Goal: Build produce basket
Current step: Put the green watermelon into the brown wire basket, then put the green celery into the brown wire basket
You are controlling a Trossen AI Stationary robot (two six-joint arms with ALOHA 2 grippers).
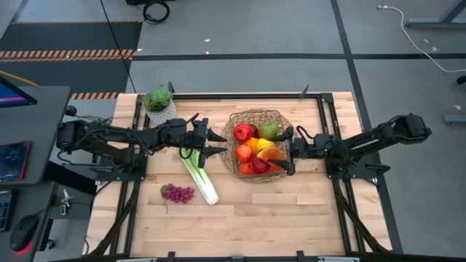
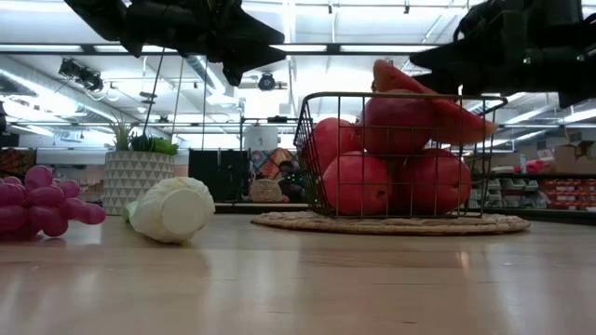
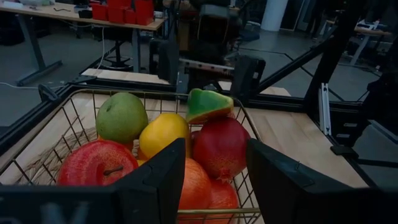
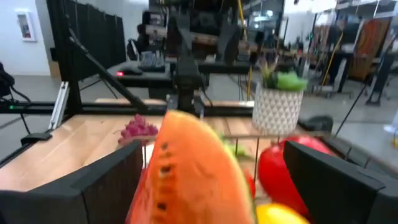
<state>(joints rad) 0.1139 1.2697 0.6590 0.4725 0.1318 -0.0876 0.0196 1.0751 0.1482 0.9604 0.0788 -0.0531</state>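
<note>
The rectangular wire basket (image 1: pixel 234 161) stands on a woven mat at the table's middle. It holds red apples (image 1: pixel 243 132), a green pear (image 1: pixel 269 130), a yellow fruit (image 3: pixel 163 132) and oranges. A watermelon slice (image 1: pixel 271 154) lies on top of the pile by the basket's right rim. My right gripper (image 1: pixel 289 151) is open at that rim, level, one finger on either side of the slice (image 4: pixel 186 168) with gaps showing. My left gripper (image 1: pixel 222 143) hovers open at the basket's left rim, with nothing between its fingers. The leek (image 1: pixel 199 175) and purple grapes (image 1: pixel 177 193) lie on the table.
A small green plant in a white pot (image 1: pixel 159 102) stands at the table's far left, behind my left arm. The leek lies slanted below my left gripper, its cut end (image 2: pixel 172 210) toward the near edge. Bare wood runs along the near edge and to the right.
</note>
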